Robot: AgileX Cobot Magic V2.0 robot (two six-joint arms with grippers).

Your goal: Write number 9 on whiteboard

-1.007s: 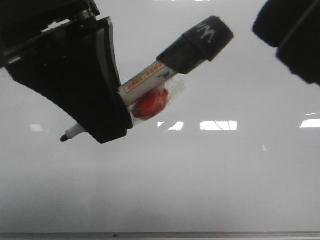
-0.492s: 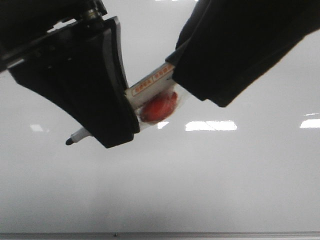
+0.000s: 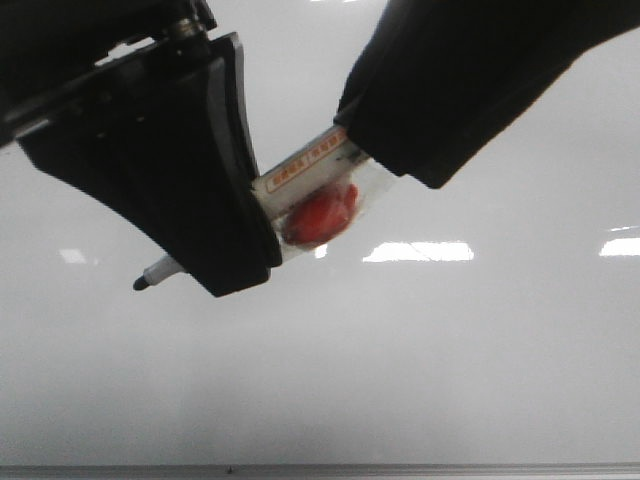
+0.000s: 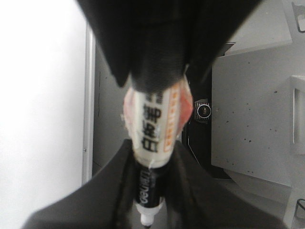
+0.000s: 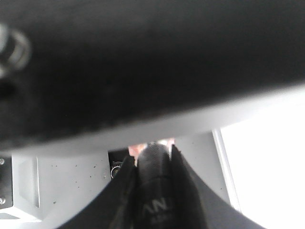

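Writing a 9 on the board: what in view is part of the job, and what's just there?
Job:
- whiteboard, no 9 visible on it yet
- marker, tip uncapped
- left tool, gripping the marker barrel
- right tool, closed on the marker's back end

Just there:
- red lump wrapped onto the marker, purpose unclear
- grey panel beyond the board edge

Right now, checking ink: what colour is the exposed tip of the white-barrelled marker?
Black, on the marker tip; clearest in the front view.
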